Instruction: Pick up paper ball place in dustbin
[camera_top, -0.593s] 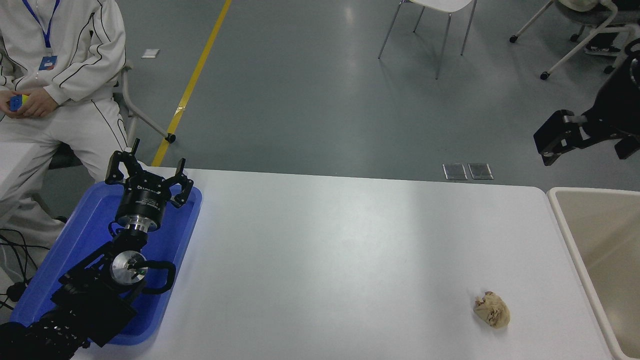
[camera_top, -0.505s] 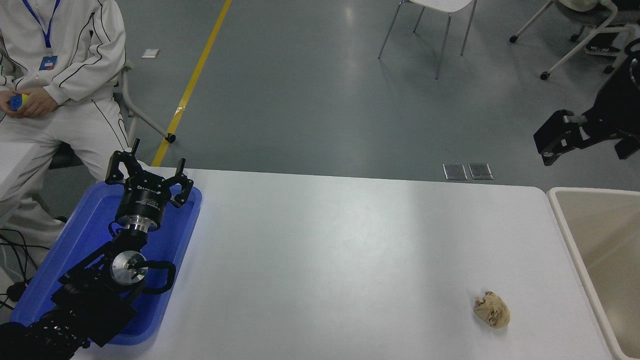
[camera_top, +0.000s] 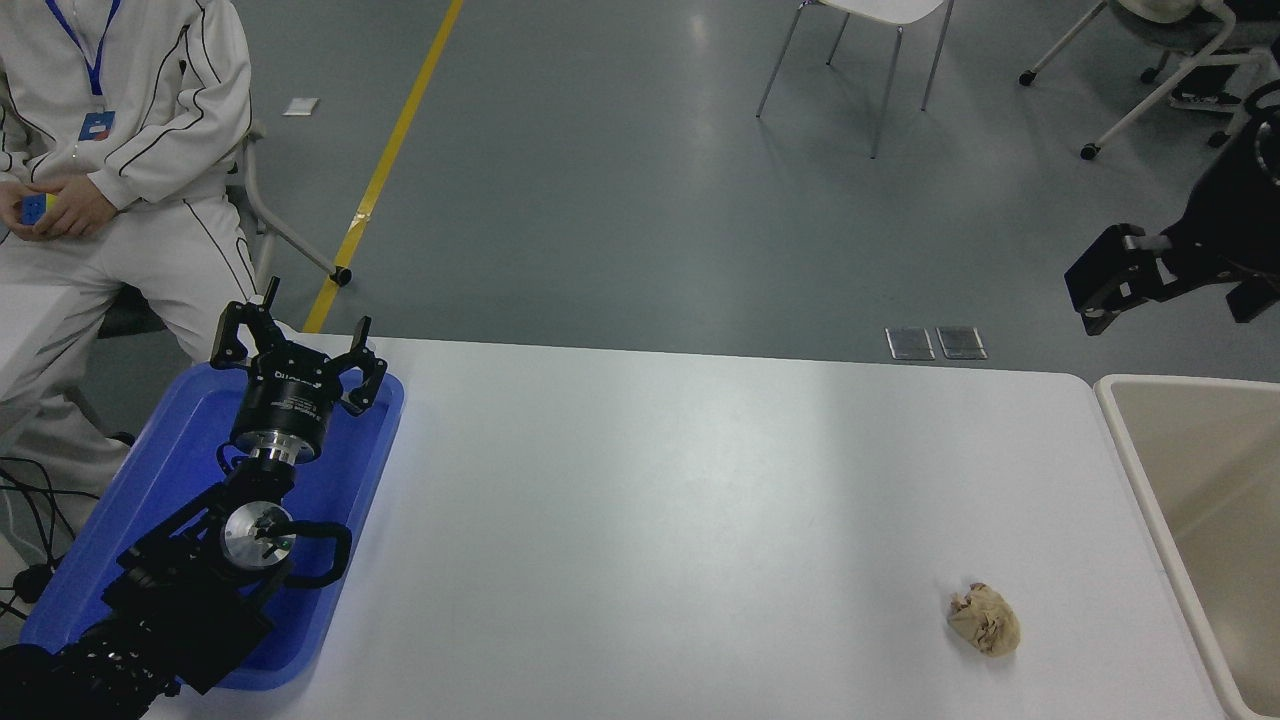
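The paper ball, a small crumpled tan wad, lies alone on the white table near its front right corner. The dustbin, beige with a pale rim, stands just off the table's right end, and its deep inside shows nothing in it. My right gripper hangs in the air beyond the table's far right corner, high above the bin's far edge and well away from the ball. My left gripper is parked open over the blue tray at the left with nothing in it.
A shallow blue tray lies along the table's left end under my left arm. A person in white sits beyond the far left corner, hands around a small coloured cube. Chairs stand on the grey floor behind.
My right gripper has barely moved. The paper ball and my left arm have not moved.
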